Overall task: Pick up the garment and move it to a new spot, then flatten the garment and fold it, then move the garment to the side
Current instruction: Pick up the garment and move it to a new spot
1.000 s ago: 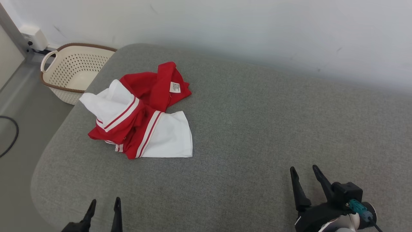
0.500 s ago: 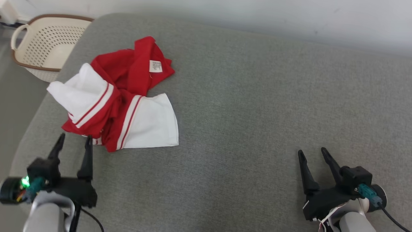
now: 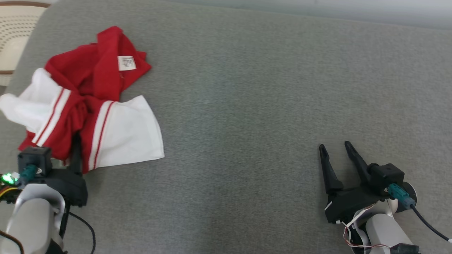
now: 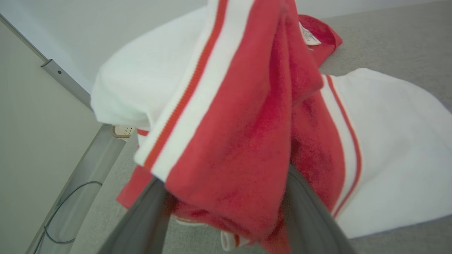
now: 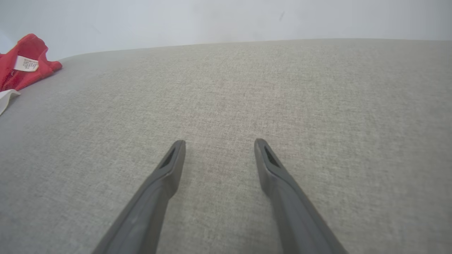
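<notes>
Obs: Left gripper (image 3: 61,155) advanced onto garment (image 3: 116,130); fingers (image 4: 141,218) spread wide around its near red fold, not yet pinched, likely set for the pickup.
Chk: Right gripper (image 3: 334,145)?
Obs: Spread, empty, idling well apart. Garment lies crumpled at cushion's (image 3: 247,106) far-left, near basket (image 3: 14,42).

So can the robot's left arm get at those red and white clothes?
Most likely yes. The left gripper sits at the near edge of the red and white garment, with its open fingers on either side of a red fold. Nothing blocks the way. It has not yet closed on the cloth.
</notes>
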Controlling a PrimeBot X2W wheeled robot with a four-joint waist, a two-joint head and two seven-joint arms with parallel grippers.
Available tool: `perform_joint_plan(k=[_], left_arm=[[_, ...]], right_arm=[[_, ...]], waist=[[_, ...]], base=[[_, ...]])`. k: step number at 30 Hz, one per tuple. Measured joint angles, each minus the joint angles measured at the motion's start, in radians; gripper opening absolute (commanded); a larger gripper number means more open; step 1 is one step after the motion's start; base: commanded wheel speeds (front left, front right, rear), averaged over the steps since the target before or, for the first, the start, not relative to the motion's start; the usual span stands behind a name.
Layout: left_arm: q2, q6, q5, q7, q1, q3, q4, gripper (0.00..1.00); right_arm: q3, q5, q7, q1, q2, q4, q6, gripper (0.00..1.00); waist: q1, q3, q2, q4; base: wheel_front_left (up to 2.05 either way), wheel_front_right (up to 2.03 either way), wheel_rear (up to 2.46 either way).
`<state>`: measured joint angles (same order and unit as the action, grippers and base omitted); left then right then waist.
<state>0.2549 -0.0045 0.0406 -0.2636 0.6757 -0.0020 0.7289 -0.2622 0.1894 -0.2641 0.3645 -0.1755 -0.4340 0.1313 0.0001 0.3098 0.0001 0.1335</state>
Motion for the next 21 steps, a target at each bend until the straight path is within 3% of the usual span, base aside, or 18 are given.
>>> perform_joint_plan(k=[1,3,13,21], left_arm=[[0.003,0.006,-0.004,0.0,0.01,0.004,0.01,0.84],[0.014,0.012,-0.016,0.0,0.028,0.02,0.025,0.0],[0.069,0.013,-0.04,0.0,0.04,0.031,0.007,0.0],[0.107,-0.05,-0.028,0.0,0.106,-0.028,-0.165,0.0]], right_arm=[[0.003,0.002,0.0,0.003,0.001,0.0,0.0,1.0],[0.006,0.004,0.0,0.008,0.002,0.001,0.0,1.0],[0.051,0.022,0.0,-0.022,0.035,-0.004,0.0,1.0],[0.061,0.025,0.0,-0.054,0.07,-0.005,0.0,1.0]], waist=[[0.0,0.004,0.0,-0.009],[0.0001,0.012,0.0,-0.026],[-0.0001,-0.009,0.0,-0.072],[-0.0001,-0.07,0.0,-0.072]], base=[[0.0,0.0,0.0],[0.0,0.0,0.0],[0.0,0.0,0.0],[0.0,0.0,0.0]])
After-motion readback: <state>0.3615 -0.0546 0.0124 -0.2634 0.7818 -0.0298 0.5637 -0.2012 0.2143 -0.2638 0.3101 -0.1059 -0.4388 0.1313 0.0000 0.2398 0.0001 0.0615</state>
